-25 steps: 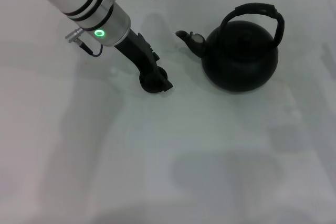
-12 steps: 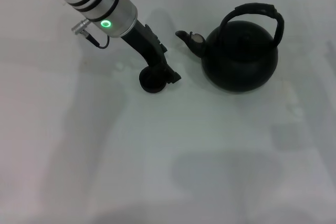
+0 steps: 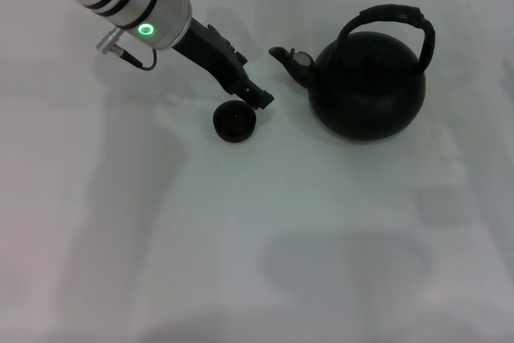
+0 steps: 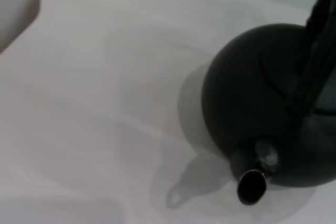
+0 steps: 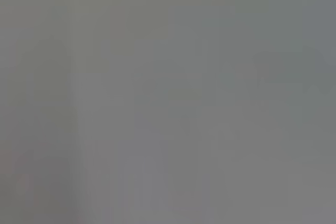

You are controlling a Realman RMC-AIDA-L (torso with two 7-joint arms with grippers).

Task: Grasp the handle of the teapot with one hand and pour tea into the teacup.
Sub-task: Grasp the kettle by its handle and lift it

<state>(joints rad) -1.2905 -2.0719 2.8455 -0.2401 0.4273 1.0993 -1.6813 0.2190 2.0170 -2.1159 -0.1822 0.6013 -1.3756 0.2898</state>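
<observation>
White tabletop (image 3: 265, 263) fills the head view, plain and pale from edge to edge. Next in size comes the left arm (image 3: 136, 6), a white and silver limb with a green ring light, reaching in from the upper left of the frame. After it, the large round matte black teapot (image 3: 368, 94) sits upright in the upper right, its short curved spout (image 3: 289, 63) aimed toward frame centre; the left wrist view shows the same bulbous body (image 4: 262, 124) filling its right side, spout mouth open toward the lower edge. Over the pot arches the thick, ribbed black handle (image 3: 393, 20), with nothing holding it. Smaller again is the left gripper (image 3: 255, 95), black, its tip hanging just above and right of the tiny round black handleless teacup (image 3: 234, 122), which stands left of centre, well apart from the pot. Whether the jaws are released or clenched I cannot tell; they grasp nothing visible. The right gripper is nowhere in the head view, and its wrist picture shows only flat grey.

As for progress, the task looks barely begun: the cup stands ready, but the handle is not yet grasped, the pot not lifted, and no tea poured.
</observation>
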